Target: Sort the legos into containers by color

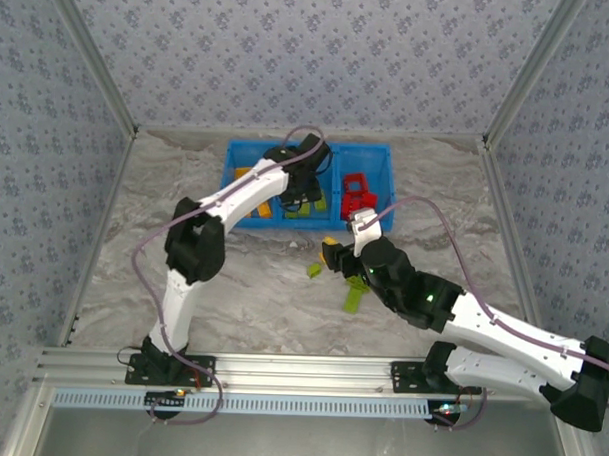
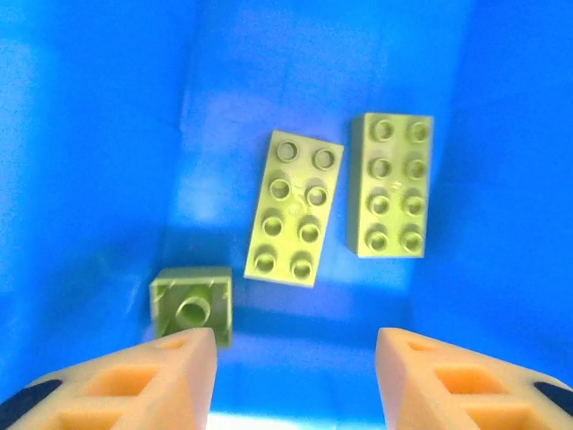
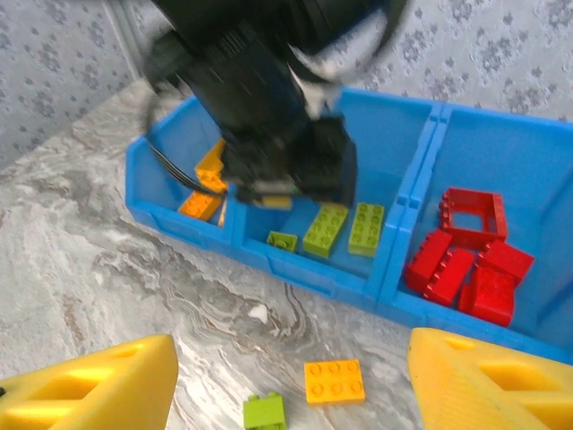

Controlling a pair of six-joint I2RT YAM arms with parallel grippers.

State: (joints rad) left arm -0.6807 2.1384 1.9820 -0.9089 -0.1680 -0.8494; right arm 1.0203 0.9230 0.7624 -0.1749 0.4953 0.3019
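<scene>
Blue bin [image 3: 327,278]: three compartments side by side, set at the far middle of the marbled table [image 3: 81,269].

Left compartment: orange bricks [image 3: 204,184], at least two, partly hidden behind the left arm [image 3: 269,116].

Middle compartment: three lime bricks [image 2: 294,208]. Two flat eight-stud rectangles, studs up, lying side by side and not touching. One small square piece [image 2: 191,306] near the front corner, underside showing, apart from the other two.

Right compartment: red bricks [image 3: 461,273], heaped and touching one another, with an open square frame [image 3: 472,213] at the back of the heap.

Left gripper [image 2: 295,358]: hangs over the middle compartment above the lime bricks. Orange fingers [image 2: 170,376] spread apart, nothing between them.

Right gripper [image 3: 291,358]: over the table in front of the bin. Yellow fingers [image 3: 89,385] wide apart, nothing held.

Loose on the table, in front of the bin: one orange six-stud brick [image 3: 333,381], studs up, and one small lime brick [image 3: 264,412] just beside it, both seen between the right fingers in the wrist view. One more lime strip [image 1: 357,293] on the table close against the right arm in the top view.
</scene>
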